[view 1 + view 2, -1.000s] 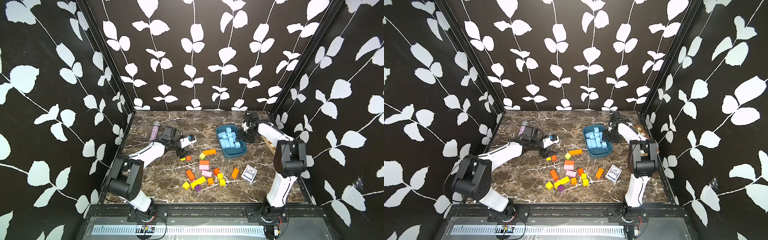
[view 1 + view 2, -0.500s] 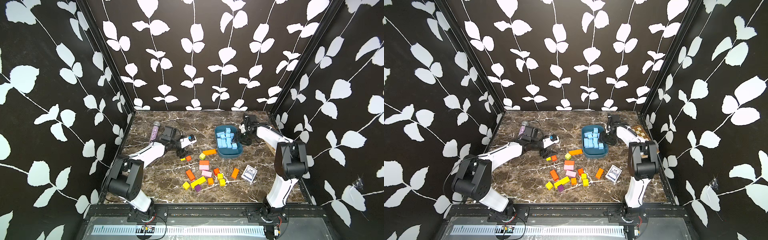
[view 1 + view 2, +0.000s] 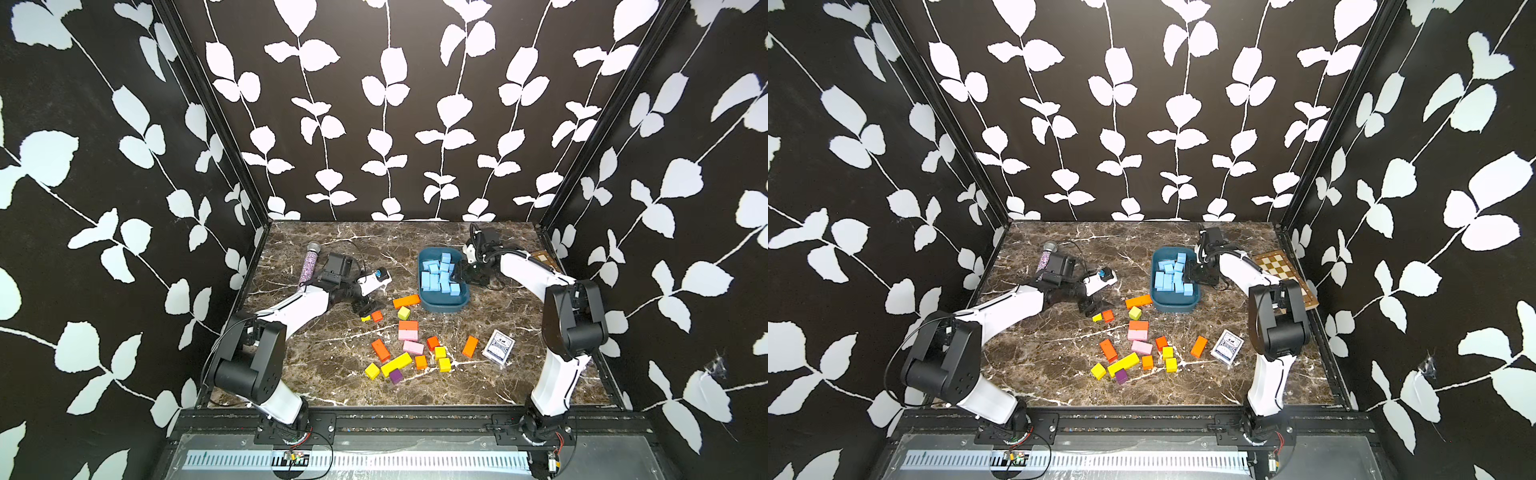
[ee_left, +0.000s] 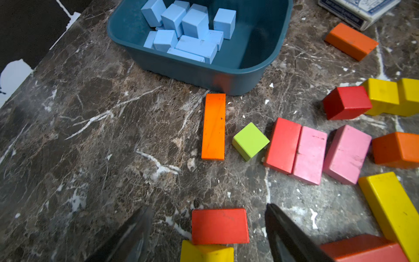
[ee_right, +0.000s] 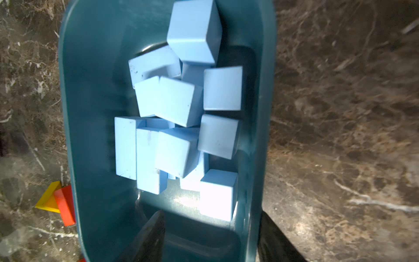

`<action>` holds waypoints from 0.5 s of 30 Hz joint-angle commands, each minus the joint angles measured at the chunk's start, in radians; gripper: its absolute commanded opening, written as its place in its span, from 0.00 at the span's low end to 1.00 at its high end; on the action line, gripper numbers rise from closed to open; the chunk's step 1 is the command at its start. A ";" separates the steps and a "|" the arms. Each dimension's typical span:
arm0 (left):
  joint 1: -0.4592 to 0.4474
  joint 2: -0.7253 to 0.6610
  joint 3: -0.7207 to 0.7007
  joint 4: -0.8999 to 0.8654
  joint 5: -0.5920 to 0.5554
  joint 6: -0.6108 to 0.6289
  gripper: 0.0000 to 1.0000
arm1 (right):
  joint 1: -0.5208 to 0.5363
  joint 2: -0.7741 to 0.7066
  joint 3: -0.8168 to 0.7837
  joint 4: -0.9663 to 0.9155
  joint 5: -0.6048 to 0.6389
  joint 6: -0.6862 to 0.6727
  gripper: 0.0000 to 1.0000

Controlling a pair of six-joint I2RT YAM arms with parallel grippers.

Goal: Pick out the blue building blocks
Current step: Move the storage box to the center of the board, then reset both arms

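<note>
In both top views: marble tabletop [image 3: 332,374], leaf-print walls [image 3: 374,104]; blue building blocks [image 3: 439,275] lay in the teal tray [image 3: 440,305]. Left wrist: my left gripper [image 4: 208,207] spread astride a red block [image 4: 220,225]; yellow block [image 4: 206,251] cut off. Right wrist: my right gripper [image 5: 210,213], spread, straddled the tray wall, blurred

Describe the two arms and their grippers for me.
The left arm and right arm match: glossy white shells between bulky black round joints, with thin black cables looping alongside. The left gripper and right gripper each have two dark, tapered fingers. No markings are legible.
</note>
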 commanded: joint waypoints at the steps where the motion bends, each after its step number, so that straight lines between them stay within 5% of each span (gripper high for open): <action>1: 0.034 -0.061 -0.024 0.045 -0.040 -0.102 0.81 | 0.000 -0.067 0.018 -0.001 0.080 -0.036 0.62; 3: 0.068 -0.076 -0.033 0.065 -0.069 -0.159 0.85 | -0.003 -0.107 0.004 0.002 0.128 -0.054 0.63; 4: 0.082 -0.084 -0.037 0.075 -0.091 -0.183 0.99 | -0.008 -0.123 -0.004 0.005 0.148 -0.059 0.76; 5: 0.099 -0.097 -0.045 0.087 -0.119 -0.207 0.99 | -0.011 -0.144 -0.015 0.011 0.171 -0.062 0.98; 15: 0.149 -0.204 -0.242 0.372 -0.680 -0.441 0.99 | -0.080 -0.380 -0.345 0.358 0.395 -0.121 0.99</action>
